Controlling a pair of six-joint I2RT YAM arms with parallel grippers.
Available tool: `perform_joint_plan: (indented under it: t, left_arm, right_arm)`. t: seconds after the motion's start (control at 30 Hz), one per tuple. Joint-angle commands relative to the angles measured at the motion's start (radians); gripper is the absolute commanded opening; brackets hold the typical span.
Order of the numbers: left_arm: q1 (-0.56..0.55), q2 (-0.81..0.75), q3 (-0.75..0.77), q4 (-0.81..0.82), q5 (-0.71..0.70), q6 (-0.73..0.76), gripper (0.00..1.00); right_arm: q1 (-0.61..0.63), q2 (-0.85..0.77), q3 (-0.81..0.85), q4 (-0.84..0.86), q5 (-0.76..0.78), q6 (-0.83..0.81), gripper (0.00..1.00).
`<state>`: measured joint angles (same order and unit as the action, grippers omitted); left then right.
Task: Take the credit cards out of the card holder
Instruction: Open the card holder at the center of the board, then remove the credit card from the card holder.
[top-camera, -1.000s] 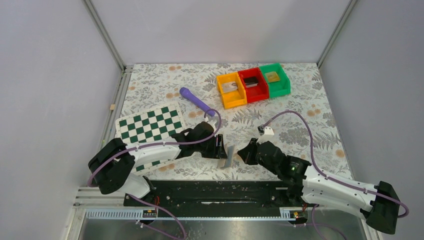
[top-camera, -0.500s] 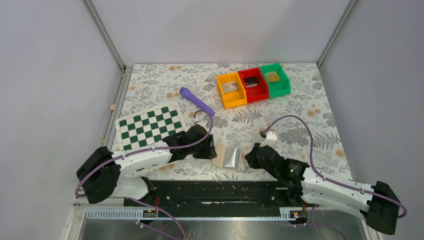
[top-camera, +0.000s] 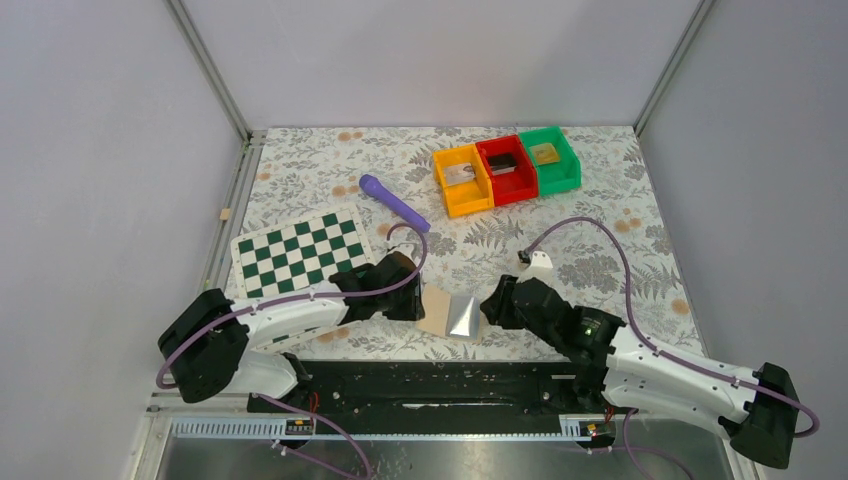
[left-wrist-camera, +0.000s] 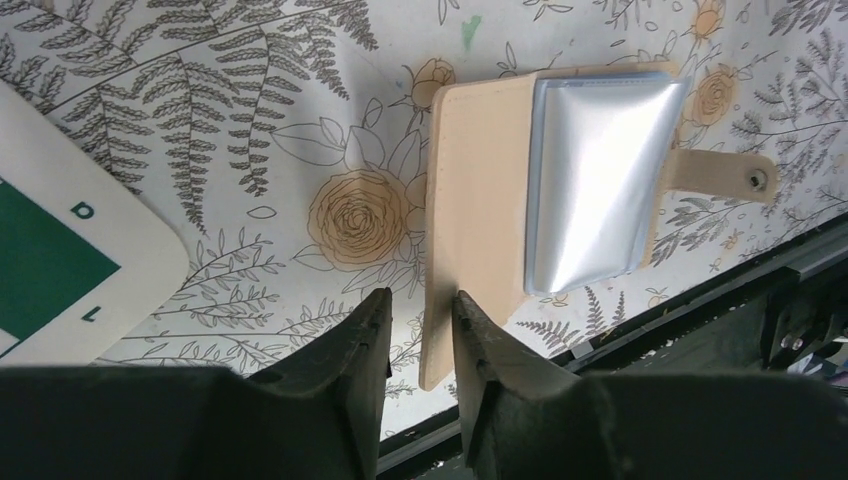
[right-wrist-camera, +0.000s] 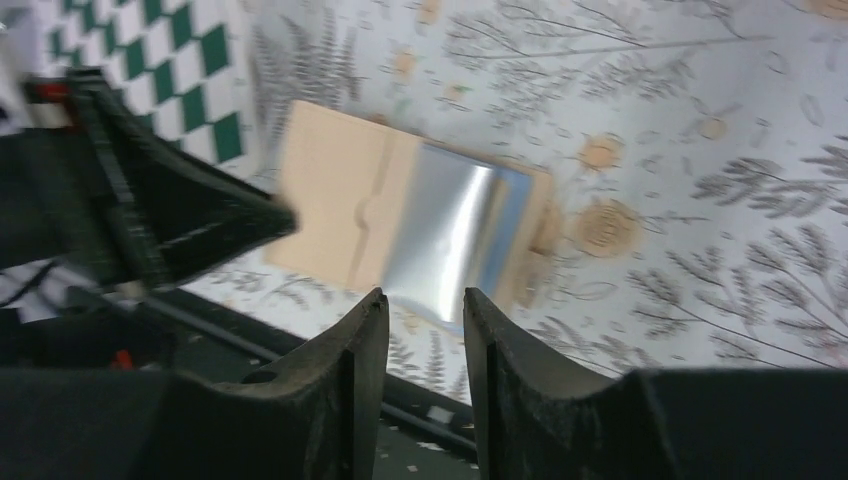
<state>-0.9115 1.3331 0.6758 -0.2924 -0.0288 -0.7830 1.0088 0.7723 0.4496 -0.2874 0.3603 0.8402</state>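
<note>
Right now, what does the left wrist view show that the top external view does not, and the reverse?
Only the left wrist view shows the snap strap on the card holder and the letters on the margin of the checkered board. Only the top external view shows the purple tool and the orange bin, red bin and green bin. Both show the card holder lying open on the floral table cover, shiny panel up, and part of the checkered board.
</note>
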Motion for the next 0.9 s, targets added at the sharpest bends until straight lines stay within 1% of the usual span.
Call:
perform_joint_plan:
  t: [0.0,0.13,0.2,0.3,0.4,0.47,0.53,0.6,0.7,0.77,0.87]
  left_arm:
    - [-0.001,0.005,-0.017,0.066,0.024,-0.016,0.28]
    - [-0.003,0.001,-0.035,0.077,0.024,-0.032,0.26]
    - [-0.003,-0.006,-0.051,0.092,0.056,-0.039,0.26]
    - [-0.001,-0.014,-0.067,0.092,0.06,-0.046,0.26]
    - [-0.002,-0.029,-0.083,0.087,0.044,-0.054,0.25]
    - [-0.002,-0.04,-0.085,0.077,0.034,-0.057,0.25]
    - [-0.002,-0.051,-0.082,0.067,0.033,-0.057,0.25]
    - [-0.001,-0.056,-0.069,0.052,0.032,-0.054,0.26]
    - [0.001,-0.073,-0.013,-0.018,0.001,-0.049,0.27]
    - [0.002,-0.103,0.025,-0.04,0.02,-0.043,0.27]
    - [-0.001,-0.144,0.072,-0.028,0.093,-0.034,0.28]
  right_arm:
    - [-0.004,0.005,0.085,0.051,-0.119,0.025,0.4]
    - [-0.003,0.097,0.078,0.196,-0.226,0.04,0.38]
    - [-0.004,0.17,0.083,0.223,-0.236,0.046,0.37]
    - [-0.005,0.252,0.093,0.217,-0.178,0.043,0.34]
    - [-0.005,0.3,0.091,0.184,-0.089,0.044,0.31]
    - [-0.012,0.302,0.07,0.174,-0.05,0.049,0.31]
    - [-0.016,0.293,0.034,0.197,-0.045,0.046,0.32]
    - [-0.033,0.295,0.003,0.224,-0.069,0.031,0.33]
    - [-0.069,0.298,-0.028,0.233,-0.108,0.022,0.31]
    - [-0.078,0.282,-0.048,0.241,-0.111,0.023,0.31]
    - [-0.083,0.256,-0.073,0.251,-0.105,0.025,0.31]
